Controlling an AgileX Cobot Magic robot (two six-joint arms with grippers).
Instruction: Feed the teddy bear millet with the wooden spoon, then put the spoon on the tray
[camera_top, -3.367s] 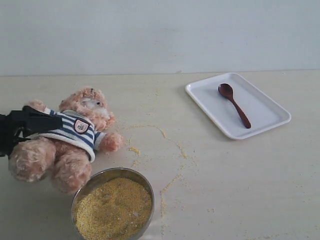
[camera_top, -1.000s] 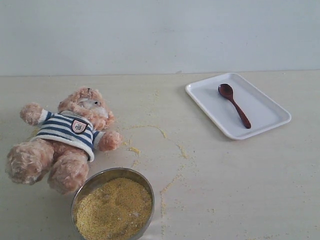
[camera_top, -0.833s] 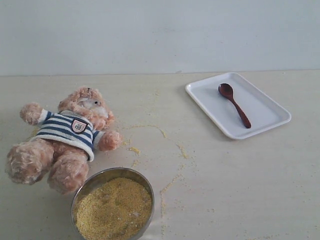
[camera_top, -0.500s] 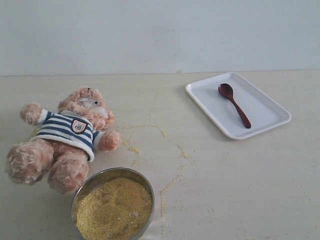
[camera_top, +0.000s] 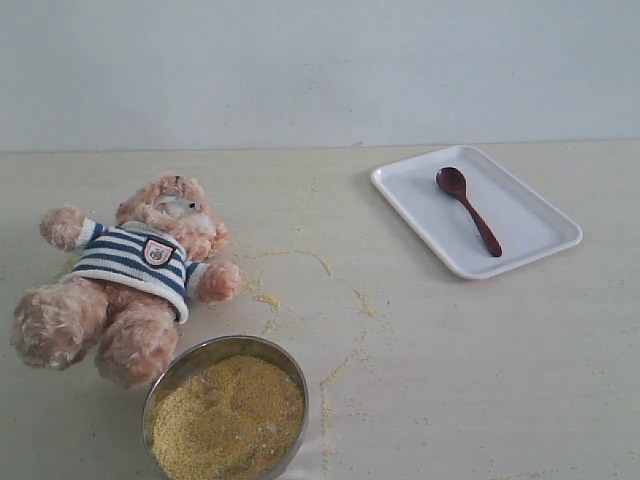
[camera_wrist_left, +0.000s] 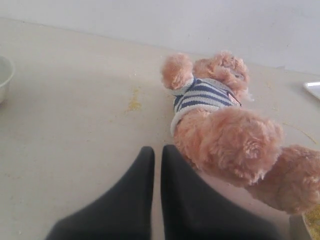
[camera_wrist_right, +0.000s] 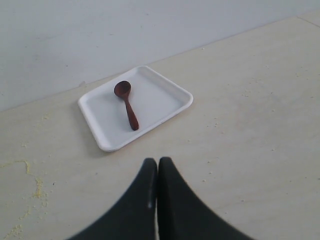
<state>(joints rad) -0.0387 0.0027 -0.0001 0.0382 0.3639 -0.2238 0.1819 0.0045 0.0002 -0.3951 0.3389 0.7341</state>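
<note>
Wooden spoon (camera_top: 472, 215), small, glossy and dark reddish-brown, is lying inside the flat white rectangular plastic tray (camera_top: 530, 215) at the upper right of the exterior frame. Its oval bowl is pointing toward the back wall (camera_top: 320, 70), and its slim handle is slanting toward the tray's near right corner.

At the left of that frame you are seeing the fluffy tan-pink teddy bear (camera_top: 140, 265) in its navy-and-white striped shirt. It is lying on its back on the pale surface (camera_top: 450, 380), with its head toward the wall and its legs toward the near edge. One foot is sitting just beside the rim of the round steel bowl (camera_top: 225, 340) at the lower left; whether they are touching cannot be told.

Golden-yellow millet (camera_top: 228, 410) is filling that bowl. Loose specks and thin trails of the same grain are lying scattered over the surface between the bowl, the bear and the tray.

Your left gripper (camera_wrist_left: 156, 150) is pointing at the teddy bear (camera_wrist_left: 220, 135). Its dark jaws are pressing together and gripping nothing.

Your right gripper (camera_wrist_right: 157, 162) is facing the tray (camera_wrist_right: 160, 97), which is carrying the wooden spoon (camera_wrist_right: 128, 109) well apart from the tips. Its jaws are likewise pressing together and are empty.
</note>
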